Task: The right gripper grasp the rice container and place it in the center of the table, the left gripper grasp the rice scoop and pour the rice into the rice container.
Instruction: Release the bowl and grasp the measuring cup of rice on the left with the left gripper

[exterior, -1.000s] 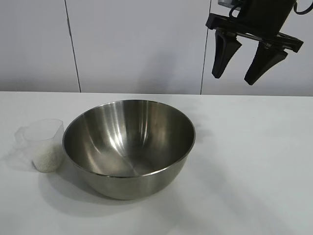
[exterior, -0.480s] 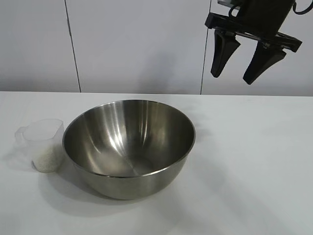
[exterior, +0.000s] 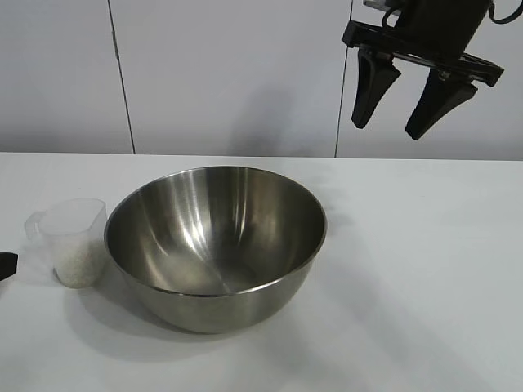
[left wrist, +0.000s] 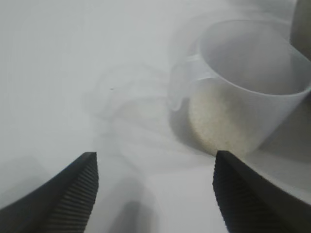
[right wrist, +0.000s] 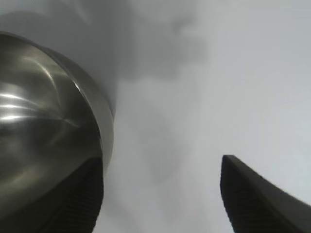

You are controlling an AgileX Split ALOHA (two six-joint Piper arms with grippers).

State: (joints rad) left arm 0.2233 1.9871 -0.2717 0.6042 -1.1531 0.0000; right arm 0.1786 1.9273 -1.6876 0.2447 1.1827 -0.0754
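Approaching rice scoop (left wrist: 243,97): left gripper (left wrist: 153,194) spread wide, empty; cup wall to be straddled squarely, kept upright. Right gripper (exterior: 404,102) parked high, spread, empty.

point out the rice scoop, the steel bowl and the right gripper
rice scoop (exterior: 75,242), exterior view, on its clear side wall.
rice container (exterior: 216,233), exterior view, on its inner wall.
right gripper (exterior: 392,129), exterior view, midway between the fingertips.
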